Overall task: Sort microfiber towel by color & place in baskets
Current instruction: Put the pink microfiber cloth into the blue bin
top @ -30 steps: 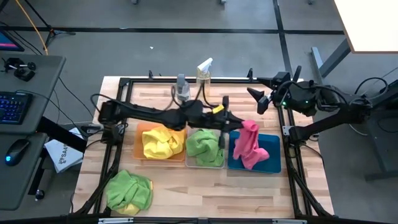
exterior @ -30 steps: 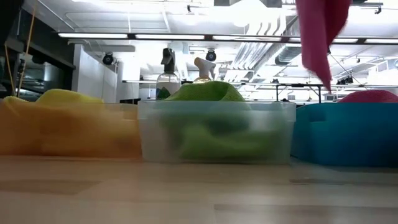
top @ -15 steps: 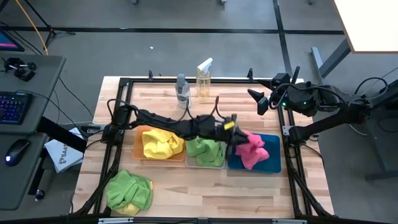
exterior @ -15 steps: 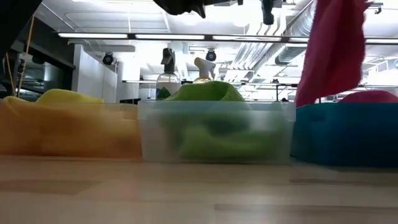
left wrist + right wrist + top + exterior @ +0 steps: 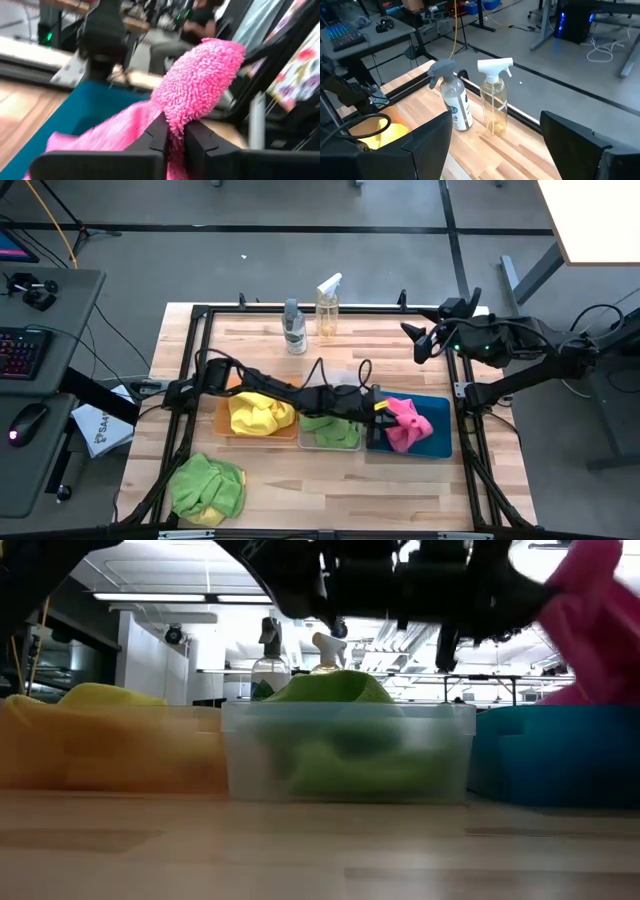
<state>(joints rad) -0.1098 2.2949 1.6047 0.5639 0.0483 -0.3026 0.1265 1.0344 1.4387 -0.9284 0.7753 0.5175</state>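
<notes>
My left gripper [image 5: 383,409] reaches across the bins and is shut on a hot pink towel [image 5: 405,423] over the blue bin [image 5: 440,444]. In the low view, the pink towel [image 5: 592,610] stands above the blue bin's wall [image 5: 555,755]. A yellow towel [image 5: 258,412] fills the orange bin [image 5: 222,410], and green towels [image 5: 328,424] lie in the clear bin [image 5: 350,745]. A pile of green and yellow towels [image 5: 207,487] rests on the table's near left corner. My right gripper [image 5: 418,340] hovers open at the table's far right edge. My left gripper pinches a bunched fold of the pink towel [image 5: 176,125] between its two fingers [image 5: 157,135]. A fuzzy lobe [image 5: 205,80] bulges out past the fingertips. The fingers come from the table's left. The towel's lower part [image 5: 410,432] lies in the blue bin.
Two spray bottles [image 5: 293,327] [image 5: 327,304] stand near the table's far edge, also seen as the grey-capped bottle [image 5: 455,100] and white-capped bottle [image 5: 494,102]. A black frame rail [image 5: 300,310] rings the table. Bare wood shows in front of the bins [image 5: 340,485].
My left gripper has moved down, toward the near edge and slightly right, over the blue bin, still shut on the pink towel. The towel, which hung long below the fingers, now sits bunched with its lower part in the blue bin.
</notes>
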